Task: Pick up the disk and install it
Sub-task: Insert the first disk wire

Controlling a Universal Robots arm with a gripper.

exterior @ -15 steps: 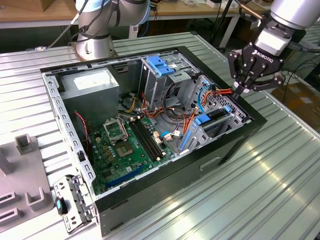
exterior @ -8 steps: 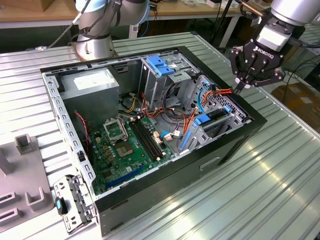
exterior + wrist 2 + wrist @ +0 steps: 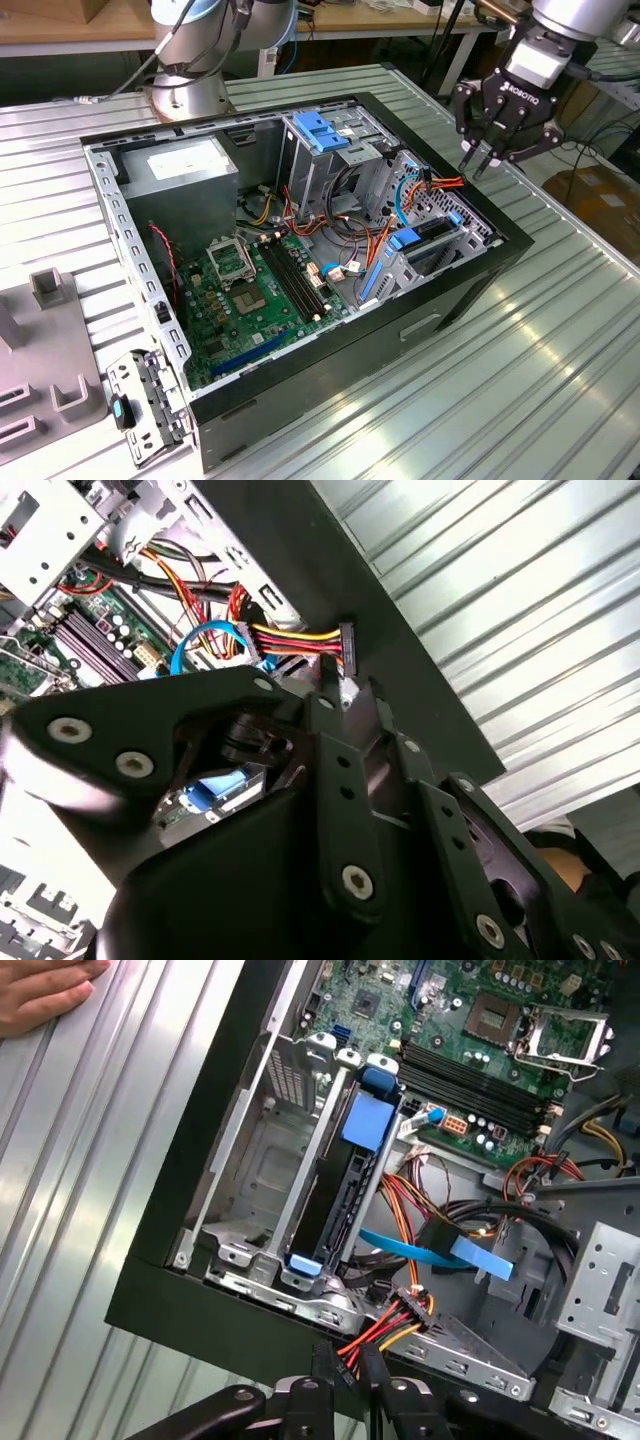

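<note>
The bench (image 3: 560,340) is pale silver, ribbed in long parallel stripes. The computer case (image 3: 330,385) is black outside and bare grey within, around a green motherboard (image 3: 255,290). At its 1 o'clock in the exterior view sits a light-blue latch (image 3: 312,130). Red, orange and yellow wires (image 3: 385,1325) bunch beside a blue ribbon cable (image 3: 440,1250). The disk (image 3: 340,1200) shows a dark edge with blue tabs. The end effector (image 3: 473,160) is black.

Disk (image 3: 335,1210) seated in drive bay (image 3: 258,1175), claw (image 3: 347,1365) near case (image 3: 200,1310) edge, hand (image 3: 45,995) on table (image 3: 80,1180)

open computer case (image 3: 350,350) | motherboard (image 3: 250,300) inside | grey box (image 3: 180,170) in corner | ribbed table (image 3: 560,380) beneath
</note>
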